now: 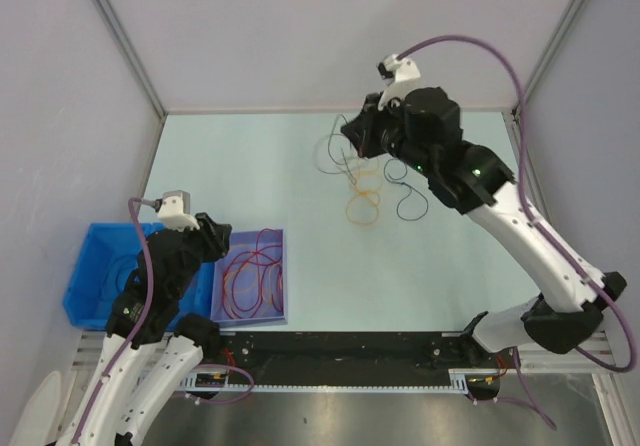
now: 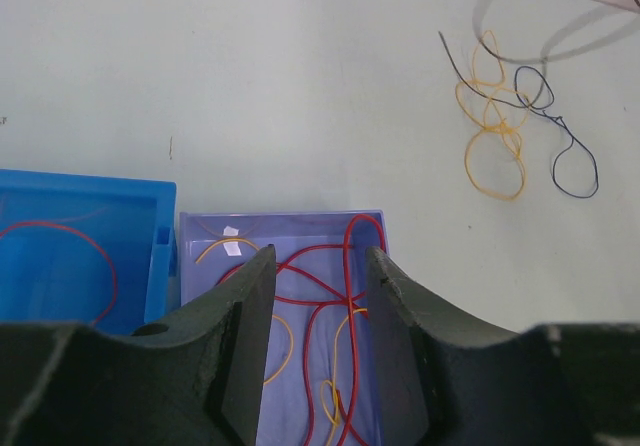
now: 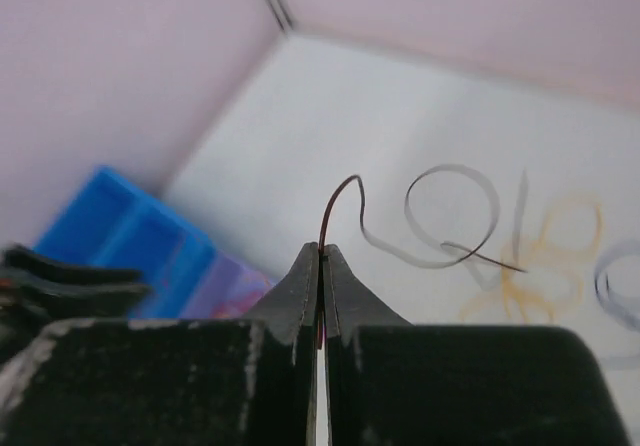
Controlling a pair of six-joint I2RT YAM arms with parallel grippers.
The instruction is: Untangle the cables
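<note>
1. Right gripper (image 3: 321,251): closed on a thin dark wire cable (image 3: 338,201).
2. Tangle of thin orange and dark wire cables (image 1: 362,194): on the pale table (image 1: 300,266), toward its far edge.
3. Left gripper (image 2: 320,261): jaws apart, empty, above the purple plastic tray (image 2: 280,216) at the near-left corner.

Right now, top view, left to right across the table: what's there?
Blue bin → purple tray holding red cables → orange cable loops → dark cable loop.

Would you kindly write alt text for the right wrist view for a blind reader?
The right gripper is shut on a thin dark cable curling upward. Beyond, blurred: orange loops on the table, blue bin left.
</note>
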